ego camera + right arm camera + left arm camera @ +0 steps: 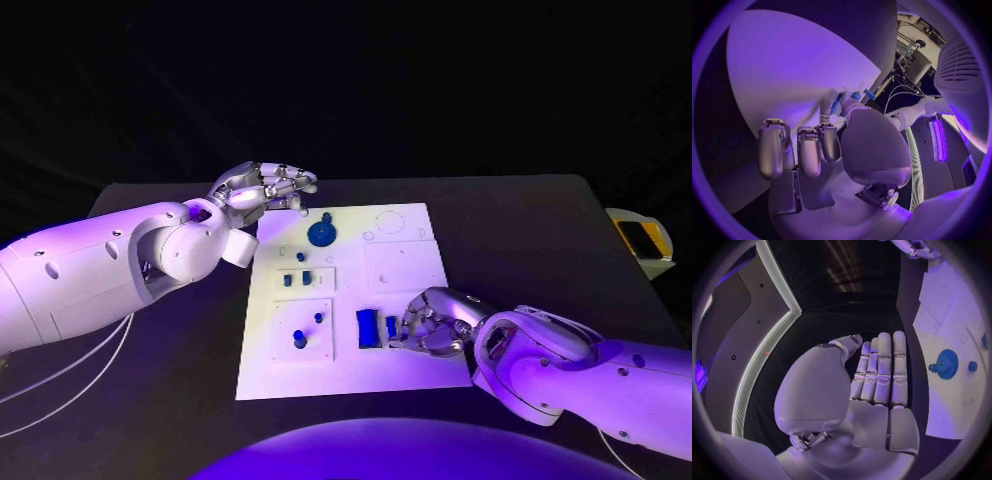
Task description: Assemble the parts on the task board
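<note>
A black table (519,215) against a dark backdrop carries the white board (397,268) at its middle.

The left hand (264,189) hovers at the board's far left corner. The wrist view shows its fingers (882,372) straight, side by side and holding nothing; it seems parked there to leave the working area free. Just right of it on the board lies the blue gear (323,233), flat, with a small blue knob (972,366) near it.

The right hand (433,322) sits low over the board's near right part, fingers curled down at the blue blocks (369,328) lying there. In its wrist view the fingertips (831,142) curl toward small blue pieces (853,96) against the white plate. Whether it actually grips one or only touches them I cannot tell. That low, bent pose suits picking a small flat part off a flat surface.

Further left, blue pegs (297,280) stand in or lie on the recessed tiles, and a blue pin (300,338) occupies the near left tile. Most of the assembly looks not yet done.
</note>
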### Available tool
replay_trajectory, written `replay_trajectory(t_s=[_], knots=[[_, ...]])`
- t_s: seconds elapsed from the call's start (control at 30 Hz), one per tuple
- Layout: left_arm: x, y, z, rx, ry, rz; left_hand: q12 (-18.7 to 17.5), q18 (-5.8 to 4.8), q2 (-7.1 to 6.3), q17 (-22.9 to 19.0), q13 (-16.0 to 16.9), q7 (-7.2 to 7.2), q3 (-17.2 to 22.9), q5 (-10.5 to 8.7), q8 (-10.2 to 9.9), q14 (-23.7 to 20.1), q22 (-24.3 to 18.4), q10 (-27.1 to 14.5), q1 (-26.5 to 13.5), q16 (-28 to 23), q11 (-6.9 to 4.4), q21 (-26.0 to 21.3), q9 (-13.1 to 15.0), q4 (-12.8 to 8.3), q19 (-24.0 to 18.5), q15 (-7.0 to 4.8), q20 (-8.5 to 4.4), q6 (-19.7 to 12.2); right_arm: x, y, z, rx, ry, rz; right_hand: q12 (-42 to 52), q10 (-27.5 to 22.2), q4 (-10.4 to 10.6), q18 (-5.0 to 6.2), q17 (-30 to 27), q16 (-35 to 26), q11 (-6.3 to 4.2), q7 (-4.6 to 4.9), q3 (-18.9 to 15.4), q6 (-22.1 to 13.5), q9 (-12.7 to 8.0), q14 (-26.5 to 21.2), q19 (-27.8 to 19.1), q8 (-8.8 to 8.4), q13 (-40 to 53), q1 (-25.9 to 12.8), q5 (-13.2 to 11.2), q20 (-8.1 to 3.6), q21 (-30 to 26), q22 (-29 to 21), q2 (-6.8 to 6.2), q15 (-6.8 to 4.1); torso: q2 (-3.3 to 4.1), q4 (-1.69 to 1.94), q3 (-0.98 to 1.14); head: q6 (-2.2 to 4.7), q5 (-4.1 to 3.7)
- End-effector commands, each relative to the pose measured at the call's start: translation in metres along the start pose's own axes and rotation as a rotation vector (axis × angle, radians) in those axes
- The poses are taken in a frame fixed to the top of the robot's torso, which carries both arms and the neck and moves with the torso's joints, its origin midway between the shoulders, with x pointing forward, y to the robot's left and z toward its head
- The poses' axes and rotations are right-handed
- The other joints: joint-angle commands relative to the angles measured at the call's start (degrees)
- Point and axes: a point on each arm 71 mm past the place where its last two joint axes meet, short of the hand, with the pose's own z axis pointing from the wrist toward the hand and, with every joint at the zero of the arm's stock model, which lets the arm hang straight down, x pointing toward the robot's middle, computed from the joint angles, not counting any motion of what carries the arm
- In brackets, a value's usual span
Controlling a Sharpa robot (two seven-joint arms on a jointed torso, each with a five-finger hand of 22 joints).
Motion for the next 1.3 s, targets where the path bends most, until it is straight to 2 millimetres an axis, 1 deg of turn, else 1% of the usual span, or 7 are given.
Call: replay_trajectory(t_s=[0.03, 0.47, 0.67, 0.8, 1.07, 1.13, 1.3], knots=[[0.003, -0.001, 0.001, 0.008, 0.020, -0.004, -0.18, 0.65, 0.24, 0.06, 0.08, 0.00, 0.08, 0.11, -0.22, -0.40, 0.04, -0.50, 0.23, 0.39, -0.03, -0.39, 0.06, 0.19, -0.13, -0.10, 0.17, -0.53, -0.002, -0.001, 0.000, 0.012, -0.033, -0.014, 0.28, 0.56, 0.16, -0.75, 12.20, 0.23, -0.02, -0.14, -0.15, 0.16, -0.05, 5.42, 2.04, 0.10, 7.58, 0.40, -0.14, -0.38, 0.25, 11.99, 0.18, -0.30, 0.01, 0.03, 0.01, 0.00, -0.05], [0.001, 0.001, -0.001, 0.011, 0.007, -0.003, -0.15, 0.65, 0.26, 0.07, 0.12, -0.01, 0.01, 0.09, -0.20, -0.43, 0.07, -0.50, 0.23, 0.45, -0.03, -0.41, 0.10, 0.27, -0.12, -0.10, 0.18, -0.53, -0.039, -0.010, 0.003, -0.044, -0.083, 0.321, -2.99, -1.79, 0.38, 0.18, 9.30, -0.95, 0.98, 1.04, -2.26, -2.76, -0.65, 4.78, 0.18, -1.34, 5.19, 1.28, 1.56, 0.16, -4.94, 10.63, 0.76, 0.46, -0.47, 0.07, -0.41, 1.28, -0.30], [-0.005, 0.005, 0.000, 0.028, -0.046, -0.005, -0.14, 0.63, 0.14, 0.07, 0.13, -0.02, -0.14, 0.05, -0.23, -0.50, 0.05, -0.50, 0.00, 0.44, -0.01, -0.47, 0.11, 0.45, -0.16, -0.06, 0.21, -0.61, -0.075, -0.024, 0.024, -0.106, -0.139, 0.547, -11.55, -8.33, -0.47, 2.60, 0.91, -5.19, 2.13, 2.33, -2.65, -5.59, -0.98, 2.56, -5.07, -2.50, -1.37, 5.11, 2.04, 1.10, -19.06, 6.70, 1.68, 1.44, -1.51, 0.19, -1.34, 2.54, -0.41], [-0.015, 0.007, 0.001, 0.054, -0.121, 0.001, -0.05, 0.38, -0.07, -1.82, 0.27, 0.02, -0.09, -0.08, -0.41, -4.78, -1.44, -0.57, 0.02, -3.61, 0.22, -3.64, 0.20, 1.14, -2.99, 0.66, 0.95, -1.06, -0.102, -0.039, 0.045, -0.139, -0.210, 0.680, -34.27, -25.75, -2.38, 7.13, -12.12, -14.10, 3.94, 4.29, -0.25, -9.47, -1.73, -2.84, -18.68, -4.52, -19.47, 9.80, 0.82, 2.70, -50.86, -4.18, 2.77, 3.10, -2.06, 0.06, -1.76, 4.53, -0.67], [-0.045, 0.013, 0.012, 0.130, -0.300, 0.026, -5.11, 0.74, -1.22, -10.00, -4.26, 0.82, -7.44, -1.36, -2.18, -10.87, -14.46, -2.27, -3.05, -23.62, 2.22, -22.71, -0.29, 7.80, -7.79, 4.41, 6.29, -4.04, -0.141, -0.073, 0.085, -0.145, -0.347, 0.886, -54.34, -30.40, -2.98, 7.26, -14.81, -16.32, 6.54, 6.39, 9.15, -9.49, -6.54, -5.41, -26.25, -8.24, -40.54, 12.14, -2.92, 5.64, -64.22, -15.82, 2.37, 5.68, -3.66, 0.13, -1.80, 9.10, -0.37], [-0.051, 0.018, 0.014, 0.135, -0.342, 0.021, -7.28, 0.63, 0.03, -11.53, -5.86, 0.44, -8.73, -1.00, -3.20, -12.23, -17.80, -3.37, -1.11, -28.53, 3.07, -27.23, -1.00, 7.74, -8.97, 5.29, 7.30, -5.02, -0.149, -0.078, 0.094, -0.156, -0.373, 0.910, -61.63, -29.90, -4.01, 7.13, -33.70, -31.31, 7.81, 7.12, 12.10, -8.65, -8.65, -18.49, -29.69, -10.43, -49.31, 11.42, -3.12, 7.03, -69.76, -21.32, 1.42, 7.09, -3.97, 0.11, -1.70, 10.31, -0.29], [-0.055, 0.029, 0.019, 0.127, -0.396, 0.012, -11.99, -0.30, 1.65, -15.05, -6.58, 1.07, -10.88, -0.89, -5.44, -15.57, -23.40, -7.06, 1.40, -36.88, 3.91, -34.40, -3.06, 7.75, -10.79, 6.98, 8.03, -6.71, -0.161, -0.085, 0.108, -0.177, -0.415, 0.927, -70.17, -29.81, -9.93, 7.56, -45.56, -44.76, 9.53, 8.57, 19.33, -8.85, -12.52, -26.06, -36.53, -15.63, -62.46, 9.83, -1.93, 10.44, -74.33, -33.16, 1.08, 9.43, -4.26, 0.25, -1.32, 13.01, -0.12]])
